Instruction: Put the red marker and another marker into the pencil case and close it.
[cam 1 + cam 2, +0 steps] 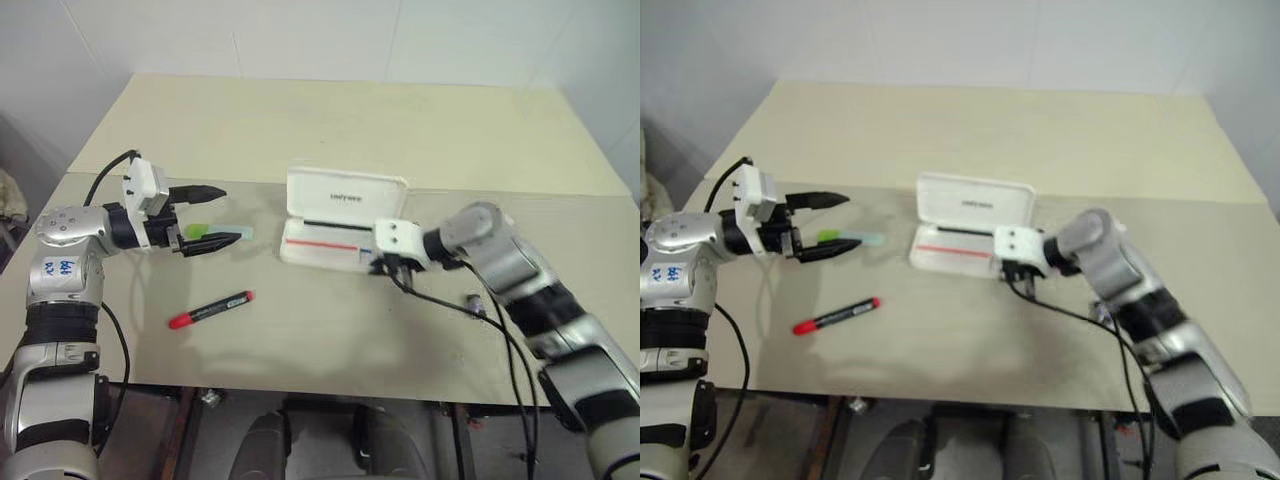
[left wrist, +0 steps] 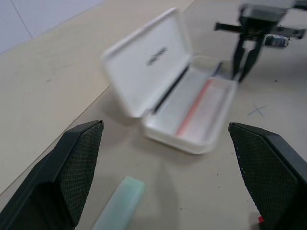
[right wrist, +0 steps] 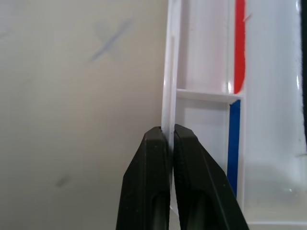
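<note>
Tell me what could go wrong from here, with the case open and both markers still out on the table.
1. The right hand is shut on the near rim of the pencil case; any pull could drag or tip the open case.
2. The left hand hangs open over the green marker; a misjudged close may nudge it away.
3. The red marker lies near the table's front edge and might roll off if bumped.
</note>
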`<state>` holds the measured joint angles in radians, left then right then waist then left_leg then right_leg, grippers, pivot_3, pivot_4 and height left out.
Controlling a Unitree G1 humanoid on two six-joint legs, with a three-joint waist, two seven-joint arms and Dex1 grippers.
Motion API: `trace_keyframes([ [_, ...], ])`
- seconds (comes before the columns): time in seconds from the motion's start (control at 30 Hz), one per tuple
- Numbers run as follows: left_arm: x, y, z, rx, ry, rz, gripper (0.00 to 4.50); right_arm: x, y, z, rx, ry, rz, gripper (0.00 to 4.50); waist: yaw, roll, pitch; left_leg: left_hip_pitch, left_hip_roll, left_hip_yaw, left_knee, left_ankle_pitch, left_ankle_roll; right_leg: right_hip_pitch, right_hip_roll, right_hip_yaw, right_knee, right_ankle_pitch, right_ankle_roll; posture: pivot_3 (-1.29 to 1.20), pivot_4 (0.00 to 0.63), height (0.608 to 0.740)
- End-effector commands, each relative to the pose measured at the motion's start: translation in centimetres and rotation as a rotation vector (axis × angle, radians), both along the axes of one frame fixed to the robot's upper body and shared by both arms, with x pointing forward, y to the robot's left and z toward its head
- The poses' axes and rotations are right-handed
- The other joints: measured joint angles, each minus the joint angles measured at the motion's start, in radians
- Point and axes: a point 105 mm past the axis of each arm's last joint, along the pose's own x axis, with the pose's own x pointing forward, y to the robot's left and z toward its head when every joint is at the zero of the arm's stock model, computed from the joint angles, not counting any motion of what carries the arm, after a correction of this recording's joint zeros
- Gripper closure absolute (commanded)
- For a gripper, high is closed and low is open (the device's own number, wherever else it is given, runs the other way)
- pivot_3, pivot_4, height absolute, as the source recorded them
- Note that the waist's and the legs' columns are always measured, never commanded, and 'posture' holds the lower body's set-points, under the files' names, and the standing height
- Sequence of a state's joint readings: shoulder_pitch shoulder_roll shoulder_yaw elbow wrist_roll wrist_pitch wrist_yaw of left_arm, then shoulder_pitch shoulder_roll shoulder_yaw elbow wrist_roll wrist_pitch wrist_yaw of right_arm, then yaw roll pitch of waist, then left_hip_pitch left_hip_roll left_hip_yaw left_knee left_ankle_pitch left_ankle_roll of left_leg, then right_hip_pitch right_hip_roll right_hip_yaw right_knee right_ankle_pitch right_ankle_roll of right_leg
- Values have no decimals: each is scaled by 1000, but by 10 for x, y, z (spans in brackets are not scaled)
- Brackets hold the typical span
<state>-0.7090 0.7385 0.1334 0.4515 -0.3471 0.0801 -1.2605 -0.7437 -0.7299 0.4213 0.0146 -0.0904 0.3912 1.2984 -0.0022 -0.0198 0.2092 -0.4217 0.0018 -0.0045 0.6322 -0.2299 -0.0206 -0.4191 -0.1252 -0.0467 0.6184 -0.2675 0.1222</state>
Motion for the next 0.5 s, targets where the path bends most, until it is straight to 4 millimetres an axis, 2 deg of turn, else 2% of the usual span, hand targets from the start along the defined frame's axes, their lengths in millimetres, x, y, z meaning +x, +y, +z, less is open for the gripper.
trace_keyframes([
  [0.03,2,-6,11,-3,-43,-26,0,-17,-4,0,-21,4,21,4486,1,0,0,0,0,0,0,0,0,0,0,0,0,0,0,0,150,740],
  [0.27,5,-11,9,-5,-33,-48,0,-39,-15,-4,-43,16,-44,4486,2,0,0,1,0,0,3,0,0,1,0,0,-1,0,-1,0,150,740],
  [0.5,7,-16,7,-10,-30,-62,0,-48,-21,-8,-51,30,-92,4486,3,0,0,1,0,0,5,0,0,1,0,0,0,0,-1,0,150,740],
])
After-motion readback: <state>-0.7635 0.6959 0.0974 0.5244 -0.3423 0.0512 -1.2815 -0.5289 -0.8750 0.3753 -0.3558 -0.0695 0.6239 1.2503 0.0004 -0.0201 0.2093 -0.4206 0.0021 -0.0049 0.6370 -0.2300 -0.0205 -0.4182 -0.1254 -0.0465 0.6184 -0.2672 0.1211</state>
